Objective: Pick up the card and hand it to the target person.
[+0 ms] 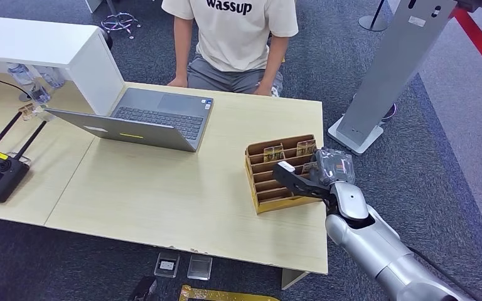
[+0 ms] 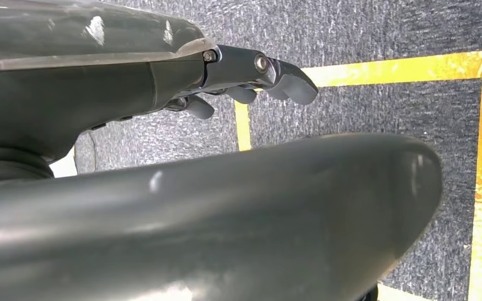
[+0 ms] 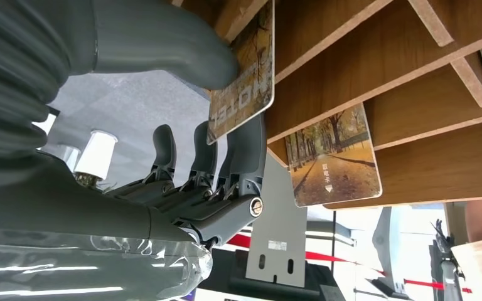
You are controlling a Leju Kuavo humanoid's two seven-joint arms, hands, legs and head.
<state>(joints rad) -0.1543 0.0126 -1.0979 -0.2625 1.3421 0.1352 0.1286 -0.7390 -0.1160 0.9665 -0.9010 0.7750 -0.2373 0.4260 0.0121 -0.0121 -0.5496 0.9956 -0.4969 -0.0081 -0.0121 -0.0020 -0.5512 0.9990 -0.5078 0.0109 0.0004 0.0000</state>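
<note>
The right hand (image 1: 326,172) is at the brown card rack (image 1: 282,172), which sits near the right edge of the tabletop (image 1: 163,194), and its thumb and fingers (image 3: 248,153) pinch one card (image 3: 243,81) at a slot. Two more cards (image 1: 273,152) stick up in the back slots, and one person (image 1: 232,37) sits across the tabletop behind one open laptop (image 1: 144,119), with wide bare wood between. The left hand (image 2: 251,78) hangs over the carpet beside yellow floor tape (image 2: 408,69), its fingers open and holding nothing.
</note>
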